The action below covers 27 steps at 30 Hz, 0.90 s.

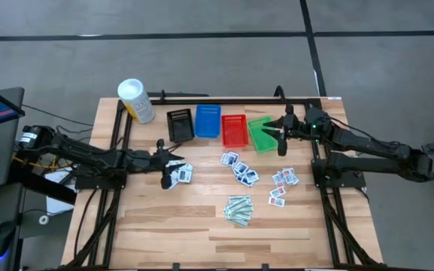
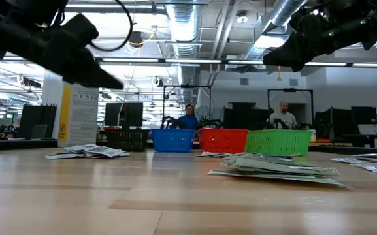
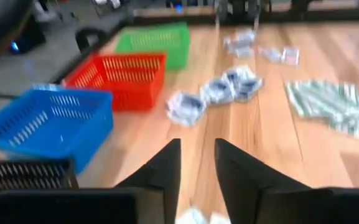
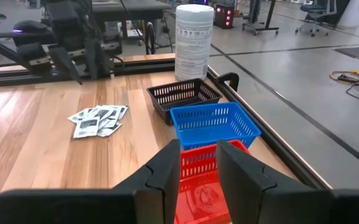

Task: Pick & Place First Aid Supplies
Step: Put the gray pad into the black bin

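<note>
- The left end effector hangs above the pile of flat white packets with dark print on the left part of the wooden surface. Its own wrist view shows the fingers slightly spread with nothing between them.
- The right end effector is raised over the row of mesh baskets, near the red plastic basket and the green plastic basket. Its fingers stand a little apart; no packet shows between them.
- Remaining supplies lie loose on the surface: white packets with blue print at centre, white packets with red print to the right, and pale-green strips nearer the front edge.
- Risk: the packets overlap in each pile, so a descending pinch could probably lift several at once or slide off a flat edge.
- Risk: the blue plastic basket and black plastic basket stand close together, so a release slightly off line may drop a packet into the wrong one.
- Risk: a low approach could scatter the pile.
</note>
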Each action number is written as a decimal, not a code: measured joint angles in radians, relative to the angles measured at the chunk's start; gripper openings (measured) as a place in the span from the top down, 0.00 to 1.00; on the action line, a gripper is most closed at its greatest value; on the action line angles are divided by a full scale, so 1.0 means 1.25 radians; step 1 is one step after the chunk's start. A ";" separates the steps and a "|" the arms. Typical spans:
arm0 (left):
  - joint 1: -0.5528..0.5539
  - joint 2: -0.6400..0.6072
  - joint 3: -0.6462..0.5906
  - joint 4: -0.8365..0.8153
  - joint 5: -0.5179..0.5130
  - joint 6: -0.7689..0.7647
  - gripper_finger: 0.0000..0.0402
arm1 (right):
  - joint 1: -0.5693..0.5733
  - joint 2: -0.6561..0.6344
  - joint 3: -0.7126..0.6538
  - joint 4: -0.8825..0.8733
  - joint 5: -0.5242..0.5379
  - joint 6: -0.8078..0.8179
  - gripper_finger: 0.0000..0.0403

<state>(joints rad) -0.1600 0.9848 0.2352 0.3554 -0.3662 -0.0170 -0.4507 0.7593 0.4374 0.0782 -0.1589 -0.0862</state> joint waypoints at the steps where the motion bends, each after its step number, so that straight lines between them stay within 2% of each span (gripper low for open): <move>1: 0.000 0.000 0.000 -0.028 0.000 -0.026 0.71 | 0.000 0.000 0.000 -0.003 0.000 0.000 0.76; 5: 0.001 0.000 0.000 -0.140 0.001 -0.134 0.65 | 0.000 0.000 0.000 -0.015 0.000 0.000 0.76; 8: 0.001 0.000 0.000 -0.173 0.001 -0.200 0.63 | 0.000 0.000 0.000 -0.015 0.000 0.000 0.76; 20: 0.001 0.000 -0.001 -0.266 0.003 -0.267 0.64 | 0.000 0.000 0.000 -0.015 0.000 0.000 0.76; 27: 0.001 0.000 -0.001 -0.257 0.056 -0.260 0.64 | 0.000 0.000 0.000 -0.015 0.000 0.000 0.76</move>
<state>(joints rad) -0.1593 0.9848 0.2344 0.0341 -0.2961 -0.3426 -0.4511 0.7593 0.4370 0.0589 -0.1589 -0.0864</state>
